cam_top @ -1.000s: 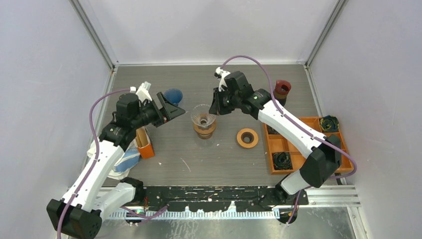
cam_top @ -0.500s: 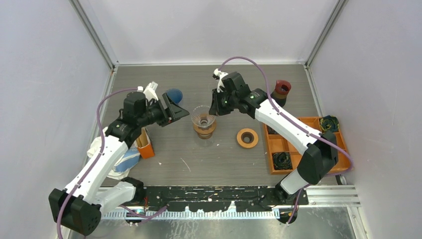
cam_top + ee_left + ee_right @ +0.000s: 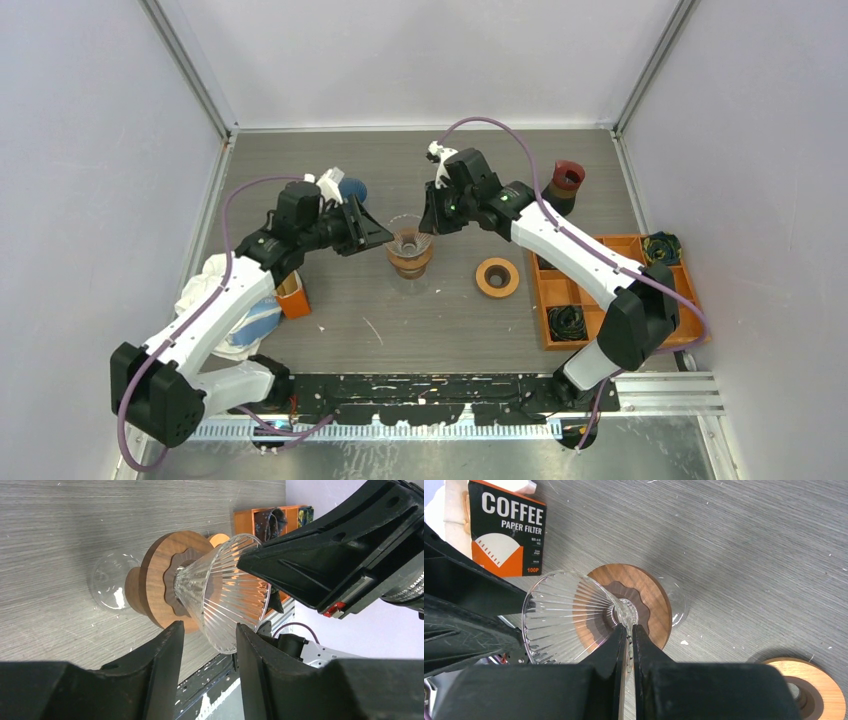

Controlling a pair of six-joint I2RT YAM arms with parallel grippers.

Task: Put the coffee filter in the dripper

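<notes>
Dripper: ribbed clear-glass cone dripper (image 3: 410,243) on its round walnut base, standing near the middle of the grey wood-grain table (image 3: 400,330).
Filters: orange-and-black cardboard box of paper coffee filters (image 3: 506,527), at 8 o'clock of the dripper and well apart from it.
Right gripper: right gripper (image 3: 626,636) at the dripper's 1 o'clock, fingers clenched on the thin glass wall.
Left gripper: left gripper (image 3: 206,630) at its 9 o'clock, fingers parted either side of the cone's rim; whether they touch it cannot be told.
Nearby: round light-wood ring (image 3: 497,277) at 4 o'clock of the dripper; orange compartment tray (image 3: 622,239) further out at 3 o'clock.
</notes>
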